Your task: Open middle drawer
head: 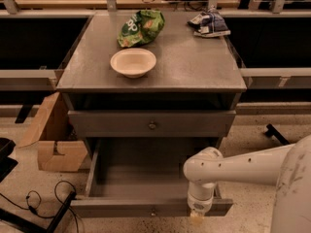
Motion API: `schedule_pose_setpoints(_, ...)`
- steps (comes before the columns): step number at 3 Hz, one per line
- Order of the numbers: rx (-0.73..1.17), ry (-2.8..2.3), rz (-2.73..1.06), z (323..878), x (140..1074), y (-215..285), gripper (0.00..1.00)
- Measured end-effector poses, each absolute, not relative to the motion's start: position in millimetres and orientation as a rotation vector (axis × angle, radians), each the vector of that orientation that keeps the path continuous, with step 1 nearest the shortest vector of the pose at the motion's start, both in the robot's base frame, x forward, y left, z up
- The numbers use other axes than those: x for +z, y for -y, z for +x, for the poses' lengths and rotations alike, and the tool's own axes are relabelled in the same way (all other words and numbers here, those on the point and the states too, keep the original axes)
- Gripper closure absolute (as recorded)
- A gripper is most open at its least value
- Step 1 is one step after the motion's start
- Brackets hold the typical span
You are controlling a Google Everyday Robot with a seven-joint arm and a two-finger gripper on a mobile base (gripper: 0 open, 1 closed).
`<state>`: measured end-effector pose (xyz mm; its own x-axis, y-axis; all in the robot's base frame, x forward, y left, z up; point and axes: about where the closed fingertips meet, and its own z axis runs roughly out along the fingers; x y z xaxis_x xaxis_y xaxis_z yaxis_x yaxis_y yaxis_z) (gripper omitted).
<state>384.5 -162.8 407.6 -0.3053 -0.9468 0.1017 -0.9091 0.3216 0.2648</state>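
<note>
Camera view looks down on a grey metal desk (194,67) with drawers. The middle drawer (116,208), wide and shallow with 1 small round knob, is pulled far out at the bottom; its inside shows only a plain grey floor. Above it, a taller-fronted grey drawer (112,124) sits shut.

The white arm reaches in from the right, and the tool (196,216) hangs at the middle drawer's front right corner, against the front panel. Whether it is wide or narrow, I cannot tell.

On the desk stand a round cream bowl (132,62) showing only its own inside, a crumpled green snack bag (141,27) just behind it, and a dark blue-and-white packet (209,23) at the far right. An open brown cardboard box (53,140) sits on the floor to the left.
</note>
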Motion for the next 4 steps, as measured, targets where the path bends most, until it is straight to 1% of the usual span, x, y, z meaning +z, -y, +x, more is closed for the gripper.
schedule_pose_setpoints(1,-0.23,2.35,1.687,388.7,408.1,162.8,0.85)
schedule_pose_setpoints(2,-0.23,2.35,1.686,395.1,409.5,162.9,1.0)
schedule_pose_setpoints(4,-0.23,2.35,1.686,403.8,409.9,162.9,1.0)
